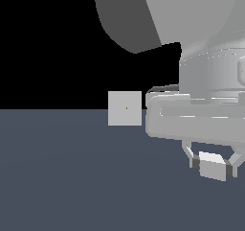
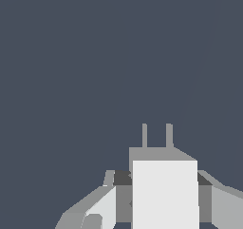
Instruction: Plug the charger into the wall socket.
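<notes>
The hand (image 1: 214, 164) grips the charger (image 1: 212, 167) between its fingers; the wall socket (image 1: 125, 108) stands upright at ten o'clock, well apart.

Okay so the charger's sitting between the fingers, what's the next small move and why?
Probably carry the charger toward the wall socket. The gripper looks closed on it, a finger at each side, and the wrist view shows its two prongs pointing at bare floor, no socket ahead. In the exterior view the socket stands well off to the exterior view's left, so the prongs likely need aiming there first.
</notes>
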